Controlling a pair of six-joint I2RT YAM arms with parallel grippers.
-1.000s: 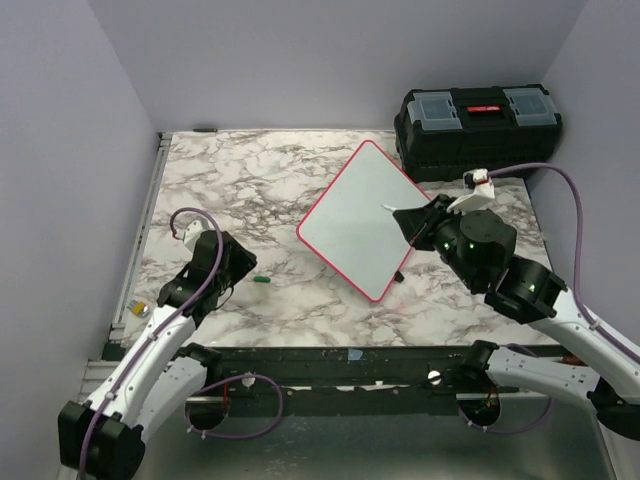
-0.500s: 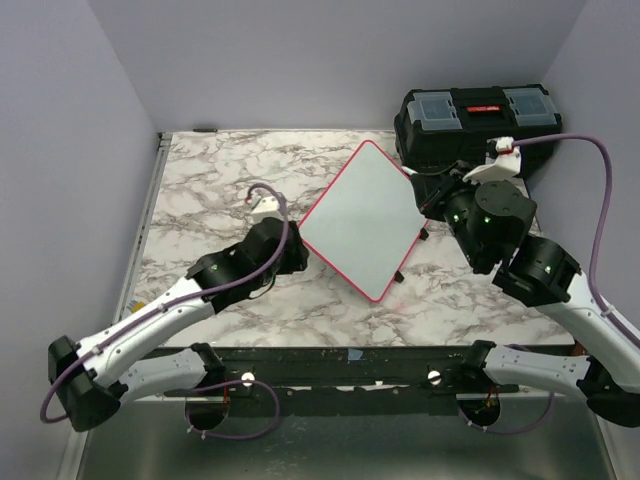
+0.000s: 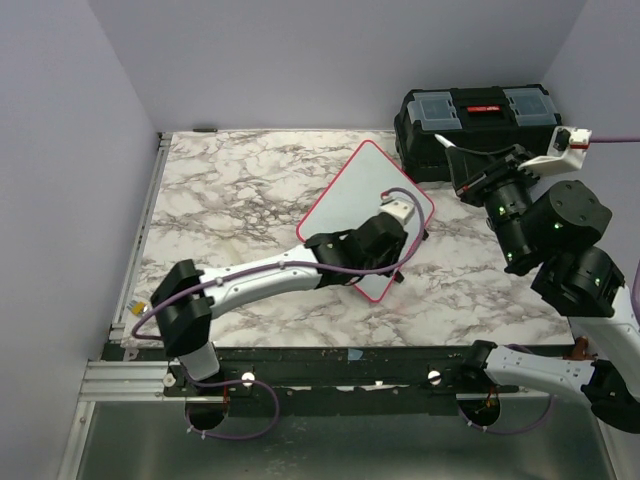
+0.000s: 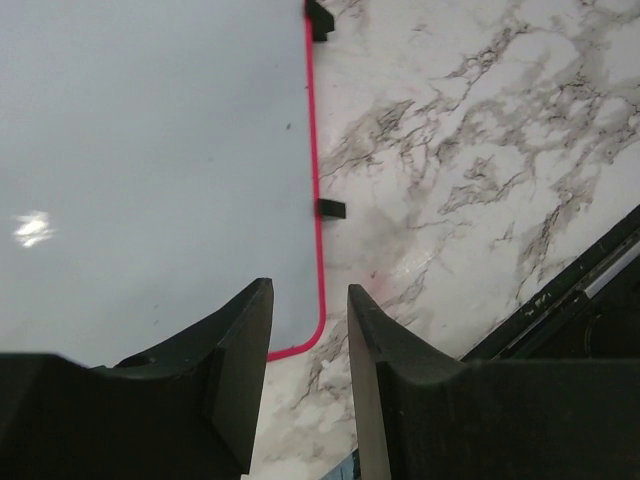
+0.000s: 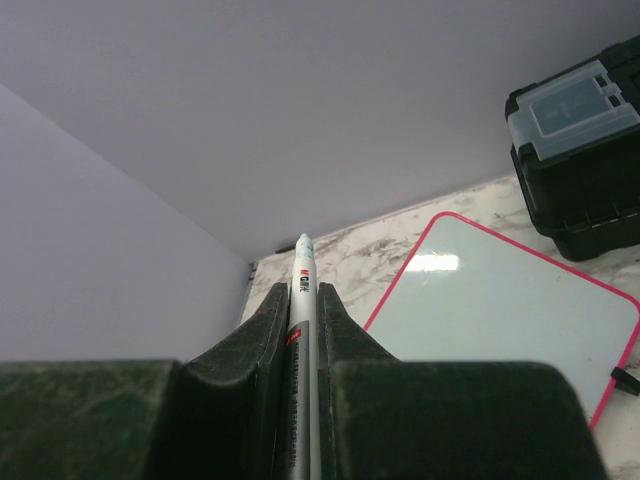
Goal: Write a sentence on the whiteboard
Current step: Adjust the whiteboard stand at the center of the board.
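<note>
**Two robot arms at a whiteboard on a marble table**

The whiteboard (image 3: 350,200) lay turned like a diamond on the marble table (image 3: 230,190), close to a black toolbox (image 3: 480,115) at the 1 o'clock corner. The left gripper (image 4: 310,320) hovered at the board's 5 o'clock corner, fingers slightly apart and holding nothing. The right gripper (image 5: 303,298) hung at the board's 2 o'clock (well above the tabletop), pinched tight on a white marker (image 5: 304,262).
</note>
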